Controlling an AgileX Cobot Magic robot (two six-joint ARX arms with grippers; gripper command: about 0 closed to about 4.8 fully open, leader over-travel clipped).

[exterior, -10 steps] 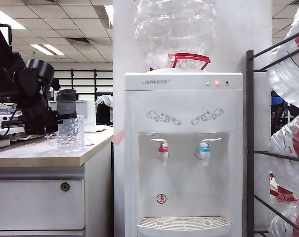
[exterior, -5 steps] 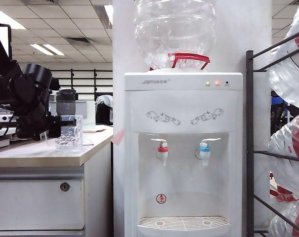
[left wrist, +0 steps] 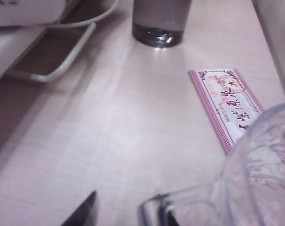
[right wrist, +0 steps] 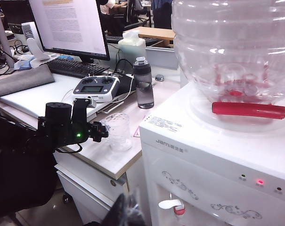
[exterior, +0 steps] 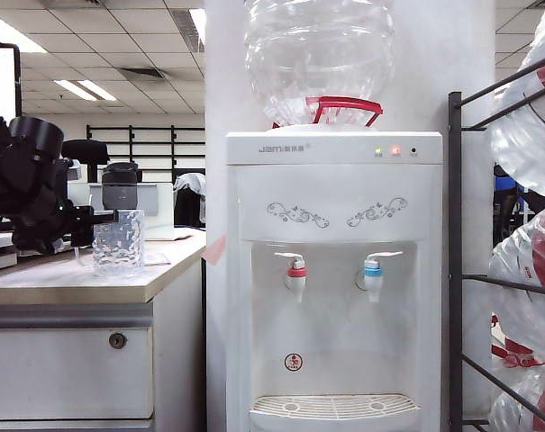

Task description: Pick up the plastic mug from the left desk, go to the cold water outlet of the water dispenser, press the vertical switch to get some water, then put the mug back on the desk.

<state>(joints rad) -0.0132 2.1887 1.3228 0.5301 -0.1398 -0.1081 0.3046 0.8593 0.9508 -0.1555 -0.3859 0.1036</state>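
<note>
Plastic mug [exterior: 119,242] stands on the bench [exterior: 74,283], its handle between the left claw's [exterior: 90,238] partly parted jaws, not yet lifted. Rightward, the cold water outlet [exterior: 374,273] waits untouched. Right claw [right wrist: 126,212]: cannot tell.

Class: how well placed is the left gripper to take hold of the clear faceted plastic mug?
Probably well placed: the left gripper sits beside the clear faceted plastic mug on the beige desk, its jaws straddling the handle.
</note>
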